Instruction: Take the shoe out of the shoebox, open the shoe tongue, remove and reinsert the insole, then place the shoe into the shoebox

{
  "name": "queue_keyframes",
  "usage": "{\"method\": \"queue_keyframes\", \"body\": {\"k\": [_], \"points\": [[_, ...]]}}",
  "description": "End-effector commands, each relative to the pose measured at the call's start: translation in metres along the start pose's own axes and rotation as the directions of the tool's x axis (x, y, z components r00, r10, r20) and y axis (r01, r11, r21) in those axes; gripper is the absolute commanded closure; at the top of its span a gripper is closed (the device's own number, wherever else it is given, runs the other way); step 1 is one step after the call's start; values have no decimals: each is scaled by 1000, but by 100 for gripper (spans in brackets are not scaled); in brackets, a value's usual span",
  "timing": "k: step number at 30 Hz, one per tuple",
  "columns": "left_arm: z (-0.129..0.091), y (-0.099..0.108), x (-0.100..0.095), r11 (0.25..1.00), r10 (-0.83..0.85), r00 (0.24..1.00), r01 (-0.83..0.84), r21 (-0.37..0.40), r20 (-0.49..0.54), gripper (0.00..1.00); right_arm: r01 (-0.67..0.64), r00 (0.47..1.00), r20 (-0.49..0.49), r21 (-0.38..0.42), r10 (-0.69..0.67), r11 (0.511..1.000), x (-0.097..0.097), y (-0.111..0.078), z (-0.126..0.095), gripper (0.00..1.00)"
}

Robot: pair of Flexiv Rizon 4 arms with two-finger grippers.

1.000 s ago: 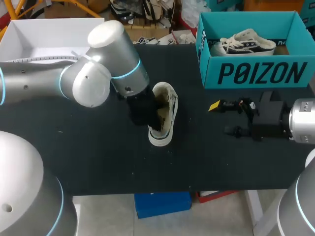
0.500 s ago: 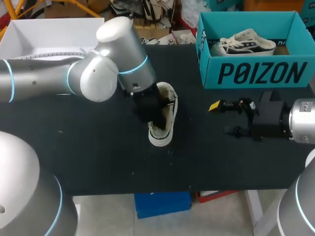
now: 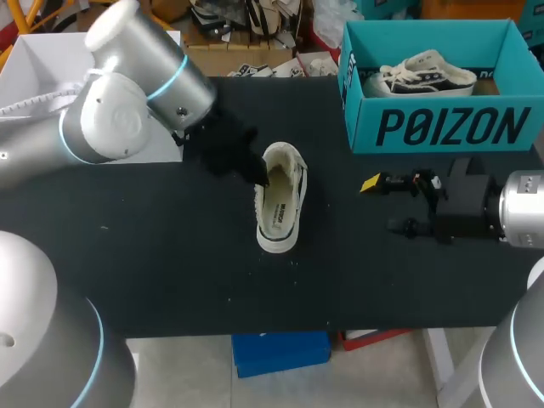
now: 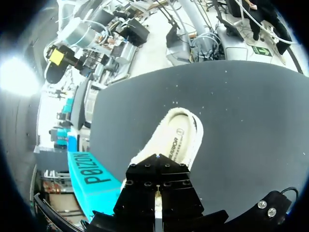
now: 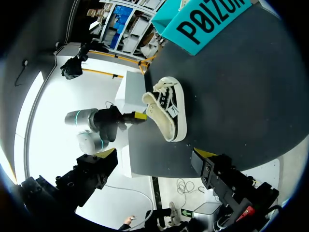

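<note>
left arm (image 3: 127, 110) swung back off shoe (image 3: 285, 194), insole print (image 3: 278, 213) bared; left jaws unclear; right jaws open.

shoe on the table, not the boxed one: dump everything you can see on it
Low-top shoe: black canvas upper with white laces, white rubber sole, cream fleecy lining round the collar, printed insole showing inside. It lies on the black table, lengthwise toward the near edge. The left gripper is at its collar rim; actual contact cannot be told.
</note>
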State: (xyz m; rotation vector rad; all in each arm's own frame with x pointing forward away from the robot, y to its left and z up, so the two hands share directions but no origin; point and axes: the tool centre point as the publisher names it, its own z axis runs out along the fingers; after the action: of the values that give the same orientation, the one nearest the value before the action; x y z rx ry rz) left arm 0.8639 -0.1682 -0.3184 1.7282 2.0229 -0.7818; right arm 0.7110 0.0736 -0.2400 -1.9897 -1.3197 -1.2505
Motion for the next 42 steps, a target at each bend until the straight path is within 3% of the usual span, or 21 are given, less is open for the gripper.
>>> {"method": "queue_keyframes", "body": {"k": [1, 6, 12, 16, 23, 29, 42], "points": [[-32, 7, 8, 998, -63, 992, 66, -18, 109, 100, -1, 1000, 0, 0, 1, 1000, 0, 0, 0, 0], [-44, 34, 7, 982, -161, 968, 177, -67, 195, 100, -1, 1000, 0, 0, 1, 1000, 0, 0, 0, 0], [-42, 62, -8, 964, -205, 951, 237, -121, 230, 100, -1, 1000, 0, 0, 1, 1000, 0, 0, 0, 0], [-31, 79, -22, 961, -212, 951, 245, -128, 225, 100, -1, 1000, 0, 0, 1, 1000, 0, 0, 0, 0], [-4, 91, -39, 964, -222, 954, 245, -100, 202, 100, -1, 1000, 0, 0, 1, 1000, 0, 0, 0, 0], [17, 88, -38, 967, -229, 957, 244, -68, 176, 100, -1, 1000, 0, 0, 1, 1000, 0, 0, 0, 0], [24, 35, -7, 979, -195, 970, 201, -31, 147, 100, -1, 1000, 0, 0, 1, 1000, 0, 0, 0, 0]]}}
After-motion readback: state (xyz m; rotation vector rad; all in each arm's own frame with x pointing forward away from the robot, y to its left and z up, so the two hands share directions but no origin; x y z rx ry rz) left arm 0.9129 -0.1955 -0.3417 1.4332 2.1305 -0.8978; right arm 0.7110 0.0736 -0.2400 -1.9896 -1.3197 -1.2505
